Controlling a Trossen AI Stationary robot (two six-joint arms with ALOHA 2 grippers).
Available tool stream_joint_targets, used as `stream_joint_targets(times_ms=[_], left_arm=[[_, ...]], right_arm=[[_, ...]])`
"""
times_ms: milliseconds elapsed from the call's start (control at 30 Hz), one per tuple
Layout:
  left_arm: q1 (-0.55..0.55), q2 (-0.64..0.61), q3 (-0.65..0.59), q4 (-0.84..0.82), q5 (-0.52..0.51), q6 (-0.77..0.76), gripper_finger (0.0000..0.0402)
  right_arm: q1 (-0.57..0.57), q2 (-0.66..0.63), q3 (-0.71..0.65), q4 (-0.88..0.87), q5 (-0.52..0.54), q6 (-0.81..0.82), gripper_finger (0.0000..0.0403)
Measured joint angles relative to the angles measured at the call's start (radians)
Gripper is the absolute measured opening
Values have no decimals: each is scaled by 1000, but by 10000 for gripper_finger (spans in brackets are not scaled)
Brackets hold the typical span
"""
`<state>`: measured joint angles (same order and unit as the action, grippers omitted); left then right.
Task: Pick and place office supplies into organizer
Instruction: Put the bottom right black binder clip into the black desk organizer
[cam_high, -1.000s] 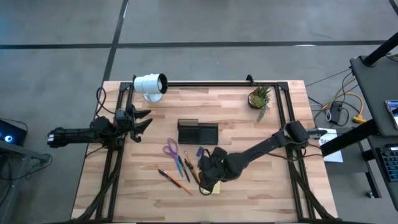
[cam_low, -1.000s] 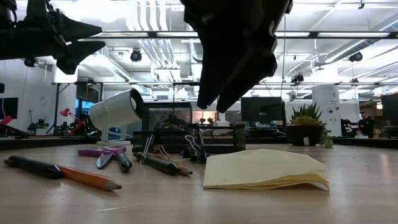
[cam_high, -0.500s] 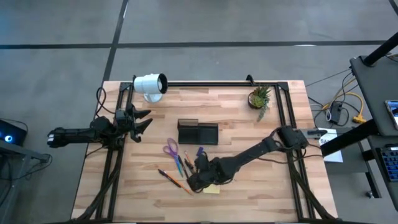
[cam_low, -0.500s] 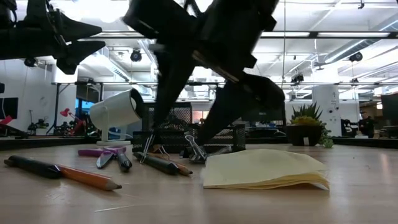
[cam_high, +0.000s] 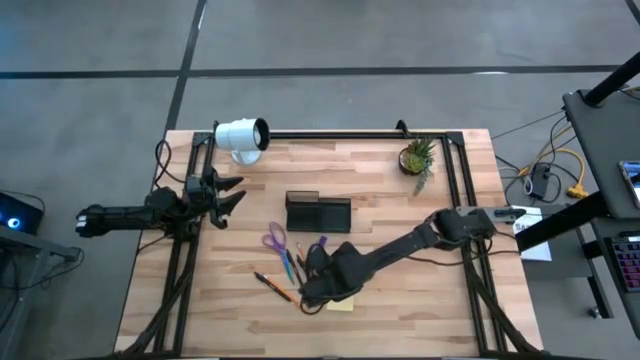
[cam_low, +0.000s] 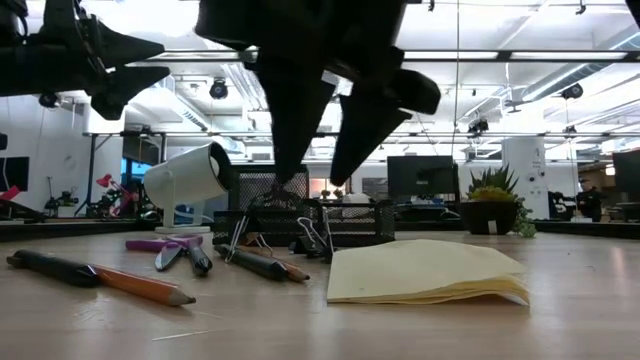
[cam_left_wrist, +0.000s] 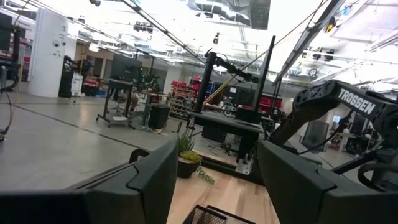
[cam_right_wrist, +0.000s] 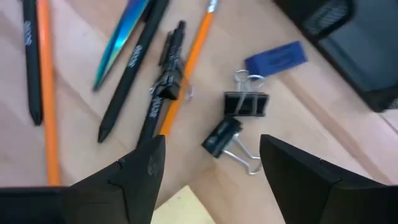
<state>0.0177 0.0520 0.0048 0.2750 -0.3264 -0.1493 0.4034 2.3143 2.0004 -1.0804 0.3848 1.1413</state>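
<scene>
A pale butcher-block table (cam_high: 420, 300) of jointed wood strips stood on a grey concrete floor, with an open workshop visible behind it in the low view.

The organizer (cam_high: 318, 213), a black tray with mesh walls and one taller section, sat near the table's middle; no supply could be seen inside it, so the task was judged barely begun.

Every supply still lay on the wood in front of it:
- purple-handled scissors (cam_high: 275, 240);
- a black pen (cam_high: 288, 268) and an orange pencil (cam_right_wrist: 186, 62), both thin and straight;
- a longer pencil (cam_high: 272, 285) nearer the front edge;
- three black binder clips (cam_right_wrist: 245, 104) with bent wire handles;
- a small flat blue piece (cam_right_wrist: 275, 59);
- a square yellow sticky-note pad (cam_low: 425, 272), its soft paper edges slightly fanned.

The right gripper (cam_right_wrist: 211, 158) hung low over the pens and clips with its jaws spread wide and nothing between them, the pad just beside it.

The left gripper (cam_high: 232, 192) waited at the table's left edge, well apart from the supplies, its jaws likewise released and holding nothing.

A smooth white cylindrical lamp (cam_high: 241, 135) and a small potted plant (cam_high: 417, 156) stood along the far edge.
</scene>
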Motion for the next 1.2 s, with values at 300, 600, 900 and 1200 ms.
stream_joint_targets(times_ms=[300,600,900,1200], left_arm=[[0,0,0,2,0,0,207],[0,0,0,0,0,0,207],[0,0,0,-1,0,0,207],[0,0,0,1,0,0,207]], right_arm=[[0,18,-3,-43,-19,27,238],[-21,19,-37,-39,-19,73,205],[-31,19,-72,-23,-31,104,160],[-49,19,-65,22,-72,108,79]])
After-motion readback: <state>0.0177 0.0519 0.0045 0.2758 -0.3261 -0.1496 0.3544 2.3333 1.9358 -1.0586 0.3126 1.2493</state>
